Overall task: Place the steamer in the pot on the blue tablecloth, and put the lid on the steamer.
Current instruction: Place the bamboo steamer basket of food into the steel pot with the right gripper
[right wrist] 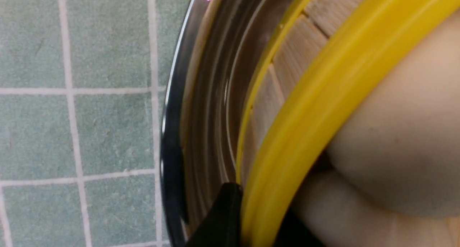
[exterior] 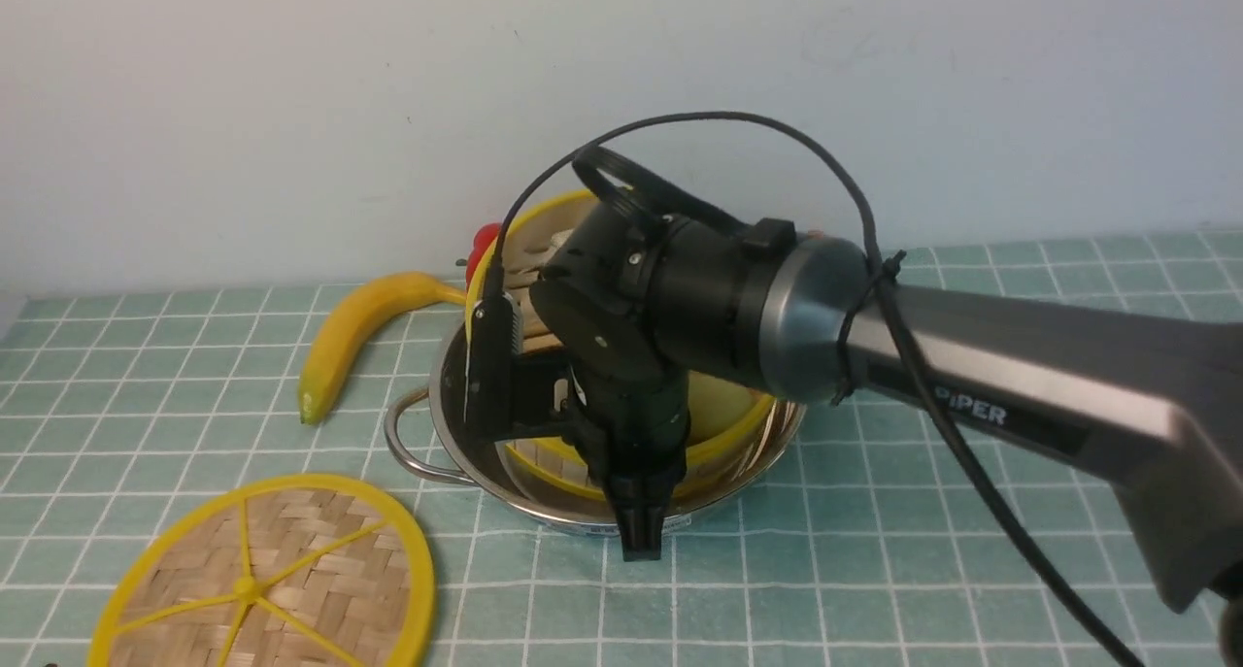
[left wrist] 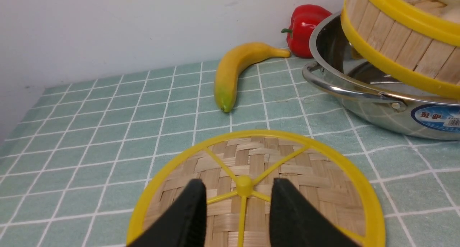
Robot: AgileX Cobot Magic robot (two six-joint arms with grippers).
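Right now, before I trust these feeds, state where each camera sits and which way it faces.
Front: between the arms, facing forward across the blue tablecloth to the wall; sees pot, tilted steamer, lid; right arm shows.
Left wrist: low over the lid, facing banana and pot; the open left gripper shows.
Right wrist: tight on the steamer's rim beside the pot's wall; the right gripper pinching it shows.
Shared: front and left wrist both show lid, banana, pot, steamer.

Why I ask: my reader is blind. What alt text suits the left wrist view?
Two black fingers stand apart over a flat woven bamboo lid with yellow rim and spokes, lying on a blue checked tablecloth. Beyond lie a banana and a red bell pepper, beside a steel pot holding a tilted bamboo steamer.
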